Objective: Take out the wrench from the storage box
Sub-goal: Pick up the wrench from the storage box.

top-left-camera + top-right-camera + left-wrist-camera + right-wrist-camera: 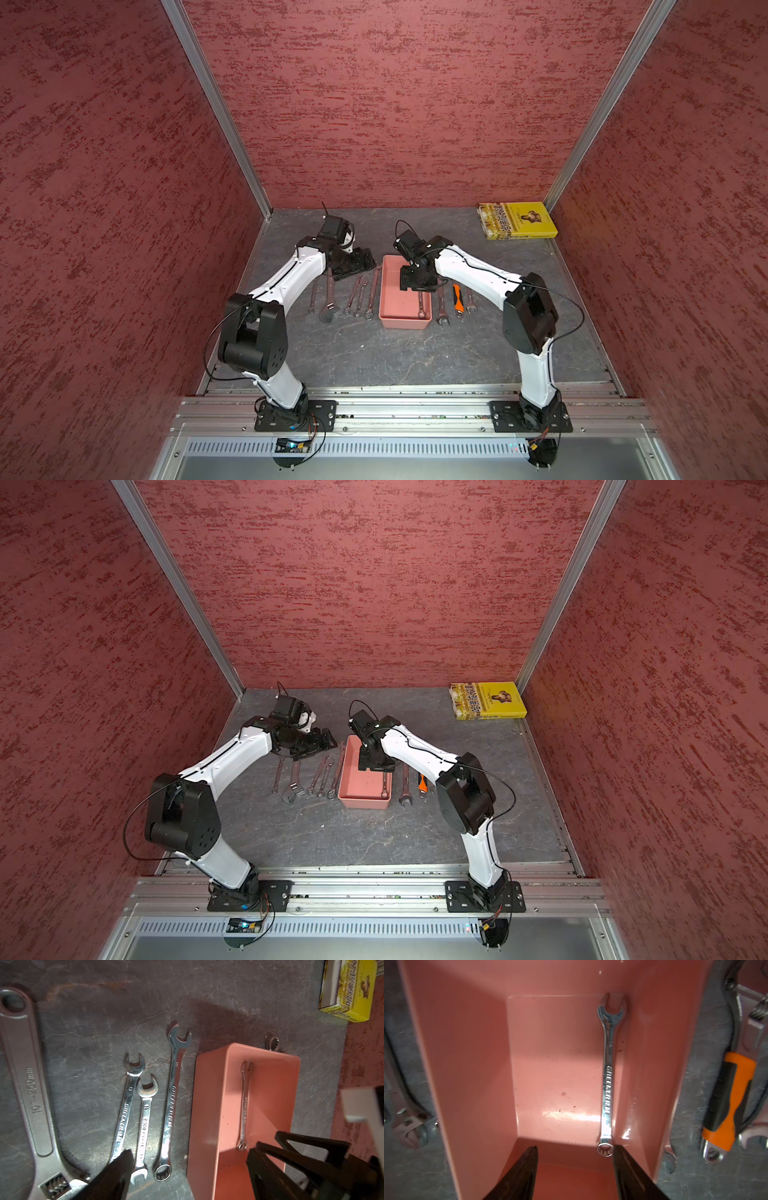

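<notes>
In a top view the combination wrench (pixel 421 305) lies in the storage box (pixel 405 323) along its right long wall, partly under the right gripper (pixel 410 286), the nearer one. The left gripper (pixel 352 266) hangs over loose wrenches (pixel 360 300) on the tabletop.

Left wrist: those jaws gape, empty.

Right wrist: jaws half spread, holding nothing. The wrench runs straight ahead, its ring end seemingly just inside one finger (pixel 627 1167), the wall crowding it.
</notes>
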You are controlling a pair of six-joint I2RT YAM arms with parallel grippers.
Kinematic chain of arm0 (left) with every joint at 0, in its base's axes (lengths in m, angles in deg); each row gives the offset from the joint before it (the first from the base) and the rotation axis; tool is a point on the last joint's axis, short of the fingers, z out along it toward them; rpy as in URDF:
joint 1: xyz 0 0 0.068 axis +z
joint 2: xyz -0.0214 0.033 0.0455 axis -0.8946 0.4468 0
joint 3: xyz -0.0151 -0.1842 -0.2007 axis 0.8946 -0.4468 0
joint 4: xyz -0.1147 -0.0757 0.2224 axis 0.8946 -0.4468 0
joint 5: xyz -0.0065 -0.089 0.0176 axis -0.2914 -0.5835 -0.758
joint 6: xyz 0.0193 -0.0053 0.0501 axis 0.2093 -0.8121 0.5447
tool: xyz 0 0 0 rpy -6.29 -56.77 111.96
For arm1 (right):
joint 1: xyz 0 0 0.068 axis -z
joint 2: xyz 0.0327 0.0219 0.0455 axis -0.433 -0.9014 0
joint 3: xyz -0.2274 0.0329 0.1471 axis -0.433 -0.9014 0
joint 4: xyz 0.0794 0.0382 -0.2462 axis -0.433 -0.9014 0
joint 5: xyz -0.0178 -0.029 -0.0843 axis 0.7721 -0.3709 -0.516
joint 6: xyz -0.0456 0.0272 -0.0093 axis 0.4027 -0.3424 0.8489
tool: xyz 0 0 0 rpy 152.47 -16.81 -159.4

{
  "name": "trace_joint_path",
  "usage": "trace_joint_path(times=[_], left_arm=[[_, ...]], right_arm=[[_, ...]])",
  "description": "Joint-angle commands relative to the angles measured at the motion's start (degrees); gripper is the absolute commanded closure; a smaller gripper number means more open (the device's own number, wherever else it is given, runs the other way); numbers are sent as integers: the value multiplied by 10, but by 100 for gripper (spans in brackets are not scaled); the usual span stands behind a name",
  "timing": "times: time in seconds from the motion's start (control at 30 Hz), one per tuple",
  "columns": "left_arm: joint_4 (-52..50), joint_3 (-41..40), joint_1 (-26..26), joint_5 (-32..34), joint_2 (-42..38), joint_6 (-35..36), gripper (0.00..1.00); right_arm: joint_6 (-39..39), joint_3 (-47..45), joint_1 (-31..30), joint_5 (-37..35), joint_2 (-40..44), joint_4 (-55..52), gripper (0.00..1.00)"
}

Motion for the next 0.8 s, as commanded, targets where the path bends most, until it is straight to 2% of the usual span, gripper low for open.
trace_joint_path(times=[0.0, 0.2, 0.43, 0.63, 0.77], left_arm=[[39, -13, 3, -44, -24, -5, 7], [60, -36, 2, -68, -35, -18, 0], [82, -50, 1, -95, -42, -36, 0], [82, -54, 2, -99, -38, -38, 0], [78, -55, 2, -96, -35, -38, 0]], right_arm=[[-23, 17, -2, -69, -19, -39, 41], [-20, 15, 4, -82, -55, -27, 47], [-17, 3, 11, -81, -82, 2, 52], [2, -32, 28, -24, -96, 57, 56], [6, -80, 37, 52, -84, 128, 60]])
